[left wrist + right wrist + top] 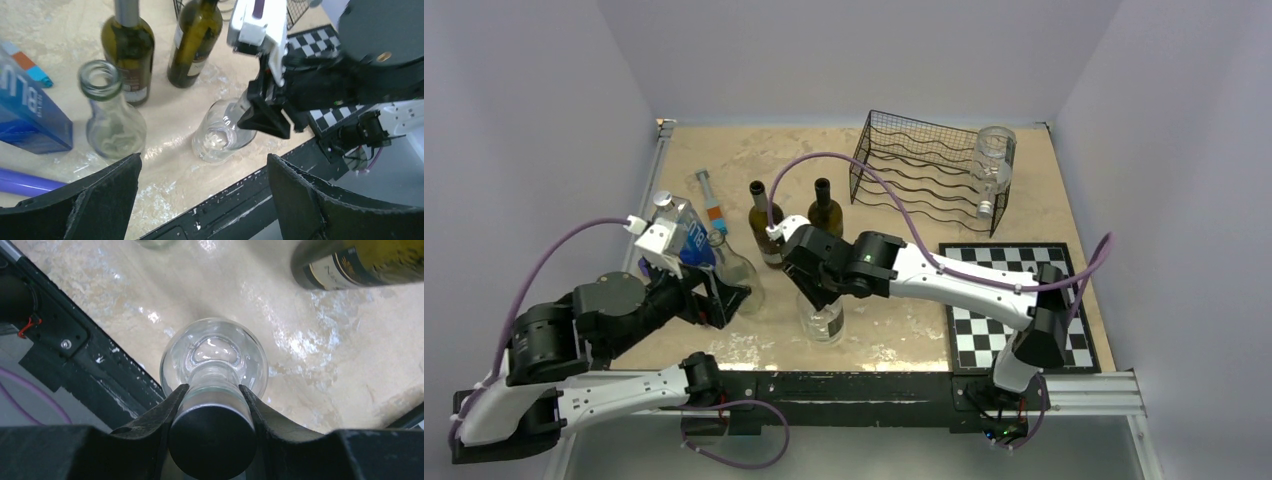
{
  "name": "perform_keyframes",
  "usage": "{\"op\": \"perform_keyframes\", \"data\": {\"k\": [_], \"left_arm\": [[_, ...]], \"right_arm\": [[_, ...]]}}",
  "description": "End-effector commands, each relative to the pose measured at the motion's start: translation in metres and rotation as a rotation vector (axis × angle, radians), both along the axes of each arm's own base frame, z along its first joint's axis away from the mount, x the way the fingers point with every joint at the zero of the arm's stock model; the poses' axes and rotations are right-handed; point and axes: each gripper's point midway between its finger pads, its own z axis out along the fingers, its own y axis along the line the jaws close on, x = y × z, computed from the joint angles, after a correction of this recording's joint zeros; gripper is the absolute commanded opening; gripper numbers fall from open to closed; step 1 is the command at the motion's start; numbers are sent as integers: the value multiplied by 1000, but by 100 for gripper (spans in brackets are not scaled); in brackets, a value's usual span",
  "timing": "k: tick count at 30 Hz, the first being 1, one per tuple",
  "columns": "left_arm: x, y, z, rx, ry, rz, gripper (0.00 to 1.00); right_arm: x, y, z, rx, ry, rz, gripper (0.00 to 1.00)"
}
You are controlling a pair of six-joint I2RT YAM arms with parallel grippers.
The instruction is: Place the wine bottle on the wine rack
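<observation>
My right gripper [822, 290] is shut on the neck of a clear glass wine bottle [822, 320] with a black cap, which stands upright near the table's front edge. The right wrist view shows the bottle [212, 357] from above, both fingers [167, 407] pressed on its neck. It also shows in the left wrist view [220, 132]. The black wire wine rack [919, 165] stands at the back right, with a clear bottle [992, 165] lying at its right end. My left gripper [724, 290] is open and empty, beside a clear uncapped bottle [734, 270].
Two dark green bottles [767, 225] [826, 212] stand mid-table behind the held bottle. A blue carton [686, 235] and a small tube [711, 205] lie at the left. A chessboard [1014, 300] lies at the front right. The black front rail [864, 385] runs close to the bottle.
</observation>
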Motion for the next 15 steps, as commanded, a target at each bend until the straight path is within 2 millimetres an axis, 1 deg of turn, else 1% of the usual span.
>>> {"op": "perform_keyframes", "data": {"k": [1, 4, 8, 14, 15], "left_arm": [[-2, -39, -17, -20, 53, -87, 98], [-3, -63, -32, -27, 77, -148, 98], [-4, -92, -46, -31, 98, -222, 98], [-5, -121, -74, -15, 116, -300, 97], [-4, -126, -81, -7, 121, -308, 96]], "right_arm": [[4, -9, 71, 236, -38, -38, 0], [1, -21, 76, 266, -18, -45, 0], [0, -32, 77, 298, 19, -64, 0], [4, -42, 76, 379, 90, -102, 0], [5, -43, 76, 390, 104, -108, 0]]}}
